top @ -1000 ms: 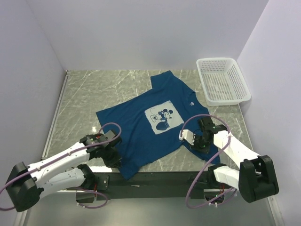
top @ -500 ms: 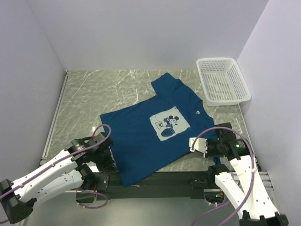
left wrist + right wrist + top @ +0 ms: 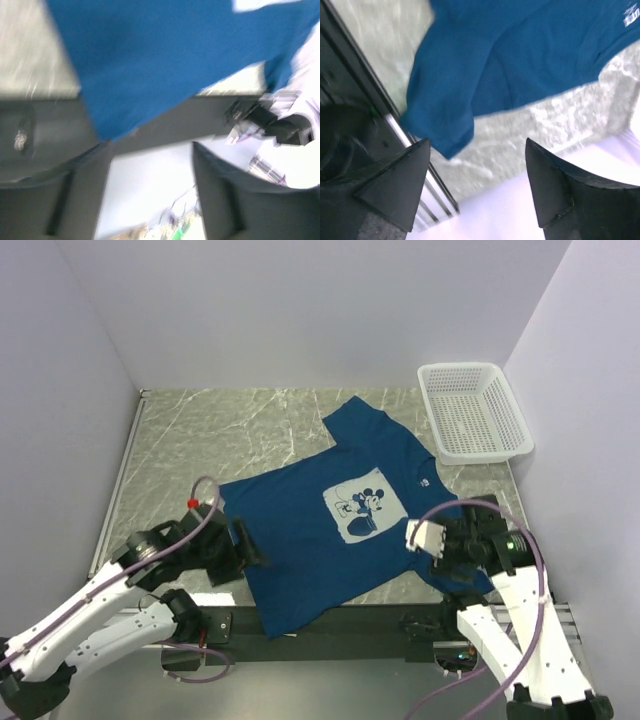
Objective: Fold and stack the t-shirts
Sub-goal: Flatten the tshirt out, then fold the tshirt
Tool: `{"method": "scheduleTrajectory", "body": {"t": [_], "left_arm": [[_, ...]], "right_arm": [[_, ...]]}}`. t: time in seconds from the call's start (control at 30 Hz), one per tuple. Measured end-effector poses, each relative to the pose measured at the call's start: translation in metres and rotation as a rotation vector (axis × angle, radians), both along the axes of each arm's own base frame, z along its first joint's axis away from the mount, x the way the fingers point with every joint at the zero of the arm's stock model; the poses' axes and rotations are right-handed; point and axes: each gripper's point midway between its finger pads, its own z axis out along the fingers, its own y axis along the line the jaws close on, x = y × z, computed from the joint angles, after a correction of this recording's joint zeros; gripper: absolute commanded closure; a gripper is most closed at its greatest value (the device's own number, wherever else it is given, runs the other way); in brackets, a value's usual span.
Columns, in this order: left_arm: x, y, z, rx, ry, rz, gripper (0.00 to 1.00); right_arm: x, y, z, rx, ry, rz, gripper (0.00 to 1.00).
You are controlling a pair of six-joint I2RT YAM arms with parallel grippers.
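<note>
Right, dark royal-blue cotton t-shirt (image 3: 310,530) w/ a pale square cartoon-mouse print lies spread face-up on the grey marble-look table (image 3: 230,430), centre-right, near hem corner hanging over the front edge. Left gripper (image 3: 245,545) is at the shirt's left side, jaws spread, nothing between them. Right gripper (image 3: 432,540) is by the right sleeve, jaws wide apart, empty too. White plastic mesh basket (image 3: 475,410) sits far-right corner, just beside the shirt's far sleeve.

Wrist cams blurry w/ t-shirt (image 3: 165,60) cut off at edges; sleeve (image 3: 447,122) partly behind right gripper (image 3: 440,552).
</note>
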Motion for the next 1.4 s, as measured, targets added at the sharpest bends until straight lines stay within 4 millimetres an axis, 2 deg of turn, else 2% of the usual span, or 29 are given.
{"method": "scheduleTrajectory", "body": {"t": [0.07, 0.17, 0.23, 0.3, 0.37, 0.43, 0.57, 0.77, 1.13, 1.4], "left_arm": [[0.026, -0.006, 0.009, 0.004, -0.083, 0.022, 0.21], [0.091, -0.005, 0.014, 0.028, -0.206, 0.100, 0.19], [0.144, 0.017, 0.008, 0.053, -0.277, 0.205, 0.24], [0.186, 0.050, -0.006, 0.076, -0.320, 0.299, 0.29], [0.210, 0.083, -0.023, 0.107, -0.313, 0.370, 0.33], [0.229, 0.104, -0.041, 0.134, -0.293, 0.395, 0.35], [0.246, 0.129, -0.080, 0.160, -0.218, 0.385, 0.37], [0.250, 0.145, -0.110, 0.140, -0.152, 0.371, 0.41], [0.273, 0.140, -0.125, 0.098, -0.117, 0.309, 0.52], [0.291, 0.137, -0.126, 0.107, -0.115, 0.260, 0.61]], "right_arm": [[0.010, 0.013, 0.005, 0.080, 0.011, -0.046, 0.16], [0.039, 0.052, 0.017, 0.284, 0.074, -0.100, 0.17], [0.057, 0.081, 0.020, 0.427, 0.138, -0.106, 0.21], [0.068, 0.108, 0.015, 0.566, 0.237, -0.113, 0.27], [0.073, 0.127, 0.009, 0.667, 0.333, -0.134, 0.34], [0.076, 0.136, 0.007, 0.716, 0.379, -0.151, 0.36], [0.084, 0.145, 0.013, 0.784, 0.362, -0.194, 0.36], [0.097, 0.146, 0.031, 0.834, 0.244, -0.235, 0.36], [0.105, 0.146, 0.030, 0.841, 0.239, -0.273, 0.36], [0.105, 0.145, 0.028, 0.836, 0.243, -0.277, 0.36]]}}
